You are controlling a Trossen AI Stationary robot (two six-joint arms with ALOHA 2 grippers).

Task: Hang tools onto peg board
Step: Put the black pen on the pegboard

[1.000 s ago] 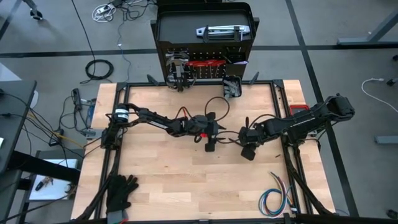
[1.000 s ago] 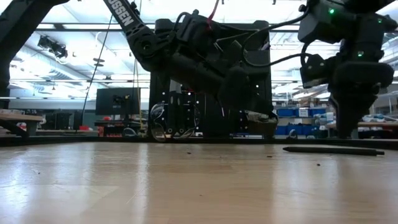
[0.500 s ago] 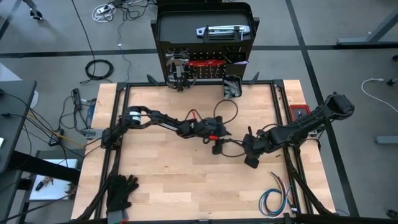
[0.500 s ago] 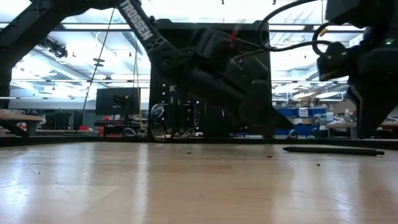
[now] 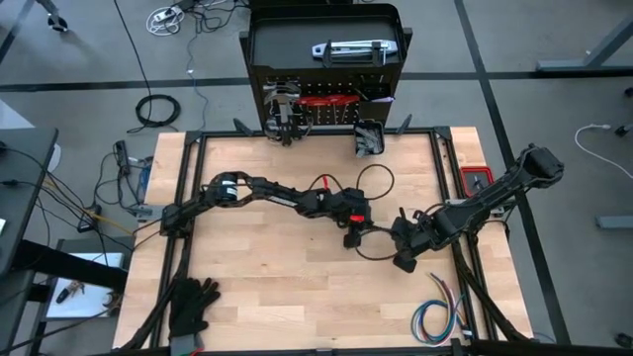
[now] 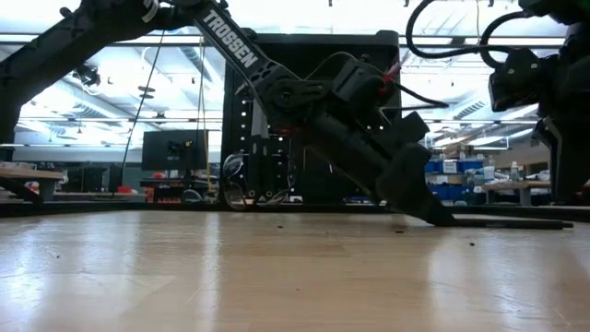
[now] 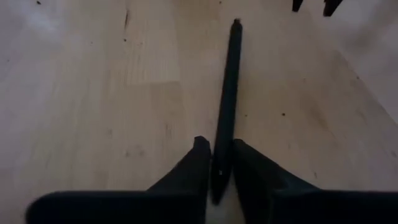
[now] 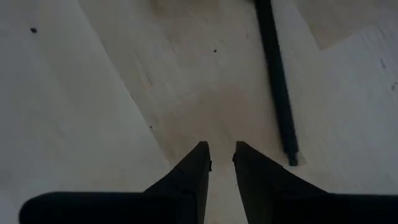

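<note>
Left gripper (image 7: 219, 167) pinches one end of the thin black flat bar tool (image 7: 227, 93) lying mid-tabletop toward the right edge, right gripper (image 8: 221, 163) nearly closed, empty, just beside it.

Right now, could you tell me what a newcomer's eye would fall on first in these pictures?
Probably the two dark arms meeting over the middle of the wooden table: the left gripper has its fingers around a thin black rod lying flat on the wood, while the right gripper hovers close beside it, holding nothing. Next, the black peg board at the table's far edge, with tools already hanging.
</note>
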